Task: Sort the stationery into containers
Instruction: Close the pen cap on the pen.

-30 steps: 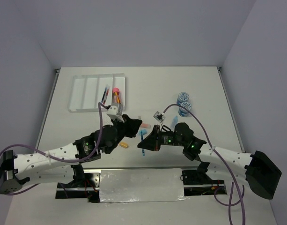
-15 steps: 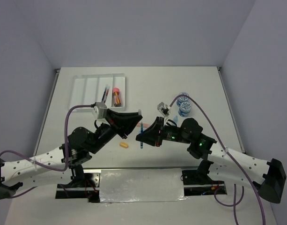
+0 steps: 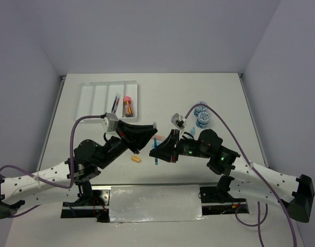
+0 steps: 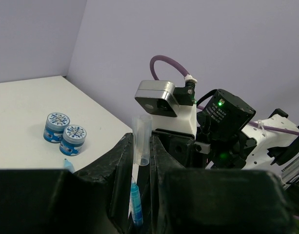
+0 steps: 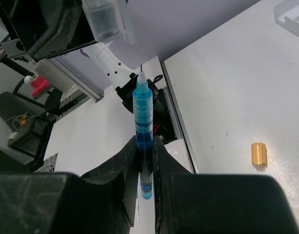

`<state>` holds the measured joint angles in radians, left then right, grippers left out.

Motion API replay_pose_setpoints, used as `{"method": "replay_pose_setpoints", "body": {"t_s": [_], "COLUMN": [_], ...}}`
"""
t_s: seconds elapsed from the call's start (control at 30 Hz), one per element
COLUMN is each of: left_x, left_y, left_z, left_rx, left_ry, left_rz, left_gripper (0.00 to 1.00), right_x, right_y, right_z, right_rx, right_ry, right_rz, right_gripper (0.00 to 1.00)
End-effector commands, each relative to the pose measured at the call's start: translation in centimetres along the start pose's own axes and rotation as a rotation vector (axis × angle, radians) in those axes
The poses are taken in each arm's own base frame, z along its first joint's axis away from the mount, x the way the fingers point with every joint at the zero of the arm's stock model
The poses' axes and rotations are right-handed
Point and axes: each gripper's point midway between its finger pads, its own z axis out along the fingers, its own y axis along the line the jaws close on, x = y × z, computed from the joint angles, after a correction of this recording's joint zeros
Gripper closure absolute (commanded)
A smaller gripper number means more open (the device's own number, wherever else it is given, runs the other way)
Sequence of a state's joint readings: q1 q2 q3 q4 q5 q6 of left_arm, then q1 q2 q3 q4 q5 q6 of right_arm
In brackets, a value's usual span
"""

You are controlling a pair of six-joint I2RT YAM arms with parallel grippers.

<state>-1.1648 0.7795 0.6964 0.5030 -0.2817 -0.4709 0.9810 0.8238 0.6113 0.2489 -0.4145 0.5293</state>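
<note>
Orange eraser (image 3: 136, 159) is lying nearest. At its two o'clock, the right gripper (image 5: 143, 148) is pinching a blue pen (image 5: 142, 114); the left gripper (image 4: 141, 151) is pinching a pale tube (image 4: 142, 134). Farther, blue-lidded tubs (image 3: 201, 116) are sitting at two o'clock, the white tray (image 3: 94, 100) at eleven, holding pens (image 3: 115, 103).

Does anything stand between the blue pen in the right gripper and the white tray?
Yes. The left gripper, itself holding a clear tube, sits on the straight line from the blue pen to the tray in the top view.
</note>
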Motion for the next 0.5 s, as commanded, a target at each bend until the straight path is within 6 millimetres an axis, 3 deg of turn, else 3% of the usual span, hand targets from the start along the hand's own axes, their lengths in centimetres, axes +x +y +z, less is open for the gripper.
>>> {"method": "replay_pose_setpoints", "body": {"t_s": [0.0,0.47], "left_x": [-2.2,-1.5], "left_y": [-1.6,-0.6], "left_z": [0.5,0.7], "left_rx": [0.059,0.006], "left_ry": [-0.068,-0.046], "left_rz": [0.000,0.004], "left_gripper": [1.00,1.00], "right_x": [-2.6,-3.2], "right_y": [1.7,0.8], "right_z": [-0.1,-0.4], "right_rx": [-0.028,0.036], "right_ry": [-0.056,-0.077], "right_rz": [-0.055,-0.085], "right_gripper": [1.00,1.00]}}
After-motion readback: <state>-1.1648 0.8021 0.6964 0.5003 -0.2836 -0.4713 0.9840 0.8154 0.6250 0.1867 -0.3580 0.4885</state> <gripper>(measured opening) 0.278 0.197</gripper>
